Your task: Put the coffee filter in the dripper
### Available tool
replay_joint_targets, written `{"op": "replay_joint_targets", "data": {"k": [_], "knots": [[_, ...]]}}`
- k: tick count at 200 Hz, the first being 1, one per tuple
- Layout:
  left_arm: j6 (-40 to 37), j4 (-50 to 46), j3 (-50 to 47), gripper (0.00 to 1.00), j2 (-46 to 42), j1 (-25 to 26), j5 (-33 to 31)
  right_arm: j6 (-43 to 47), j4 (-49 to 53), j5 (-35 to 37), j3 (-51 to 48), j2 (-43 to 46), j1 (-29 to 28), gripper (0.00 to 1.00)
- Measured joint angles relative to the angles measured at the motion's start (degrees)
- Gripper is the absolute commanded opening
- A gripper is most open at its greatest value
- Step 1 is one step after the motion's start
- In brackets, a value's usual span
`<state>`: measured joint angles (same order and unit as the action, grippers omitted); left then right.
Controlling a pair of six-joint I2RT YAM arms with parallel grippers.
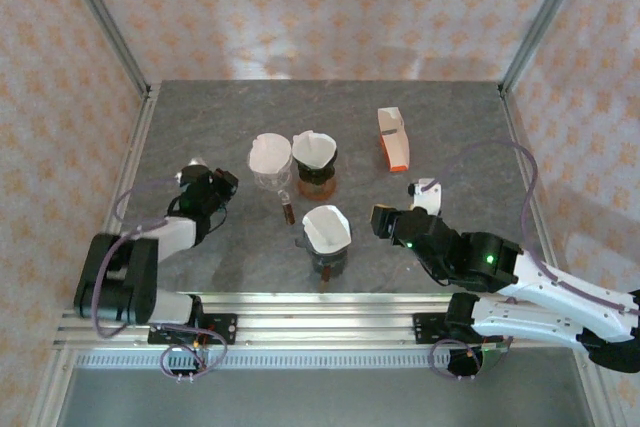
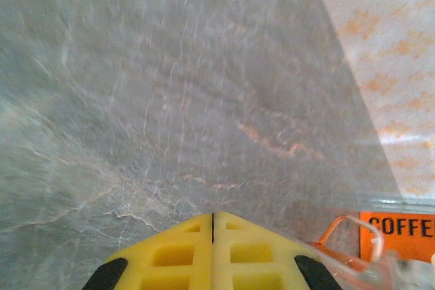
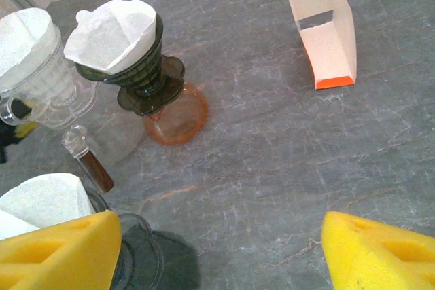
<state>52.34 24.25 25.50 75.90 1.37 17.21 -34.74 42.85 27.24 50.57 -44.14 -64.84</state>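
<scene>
Here, a white coffee filter (image 3: pixel 112 35) inside the dark dripper (image 3: pixel 139 76).

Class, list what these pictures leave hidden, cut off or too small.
Left wrist view: orange box lettering reads "COFFE"; the right edge cuts the rest.
Right wrist view: nearest dripper cut by the bottom edge, partly behind a finger of the right gripper.
Top view: small brown dripper handle too small to see in detail.

On the orange box (image 2: pixel 398 238), the lettering is cut off by the right edge; the nearest dripper (image 3: pixel 146 252) is cropped below.
</scene>
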Motion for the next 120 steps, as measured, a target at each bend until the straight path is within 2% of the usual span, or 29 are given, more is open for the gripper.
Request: {"op": "replay_joint_targets", "data": {"k": [11, 14, 16, 27, 30, 33, 58, 65, 87, 120], "knots": [[-1.53, -4.59, 0.0, 0.44, -6.05, 0.02, -1.84, -0.11, -0.02, 0.7, 0.0, 0.0, 0.0, 0.85], [-1.9, -5.77, 0.0, 0.5, -7.74, 0.0, -2.43, -0.11, 0.0, 0.98, 0.0, 0.0, 0.0, 0.96], [-2.75, -6.84, 0.02, 0.53, -9.2, 0.04, -2.99, -0.35, 0.0, 1.18, -0.02, 0.0, 0.0, 0.99], [-3.93, -11.37, 0.42, 0.68, -14.71, 0.13, -5.01, -0.24, 0.04, 2.4, -0.17, 0.02, 0.0, 1.0], [-4.83, -13.11, 0.72, 0.8, -16.72, 0.13, -6.05, -0.33, 0.13, 2.73, -0.26, 0.02, 0.0, 1.0], [-4.83, -14.05, 0.9, 0.84, -17.68, 0.13, -6.62, -0.35, 0.15, 3.04, -0.37, 0.04, 0.0, 1.0], [-9.9, -24.33, 5.2, 0.92, -24.9, 0.13, -13.22, -0.37, 0.7, 6.56, -1.36, 0.07, 0.0, 1.0], [-10.97, -26.88, 6.97, 0.99, -25.18, 0.13, -15.04, -0.37, 0.92, 7.78, -1.66, 0.09, 0.0, 1.0], [-13.55, -30.53, 10.08, 1.0, -23.76, 0.26, -18.32, -0.68, 1.55, 11.43, -2.75, 0.46, 0.0, 1.0], [-19.76, -29.42, 8.74, 1.0, -20.09, 2.34, -18.21, -1.97, 2.89, 15.47, -3.74, 1.7, 0.0, 1.0]]}}
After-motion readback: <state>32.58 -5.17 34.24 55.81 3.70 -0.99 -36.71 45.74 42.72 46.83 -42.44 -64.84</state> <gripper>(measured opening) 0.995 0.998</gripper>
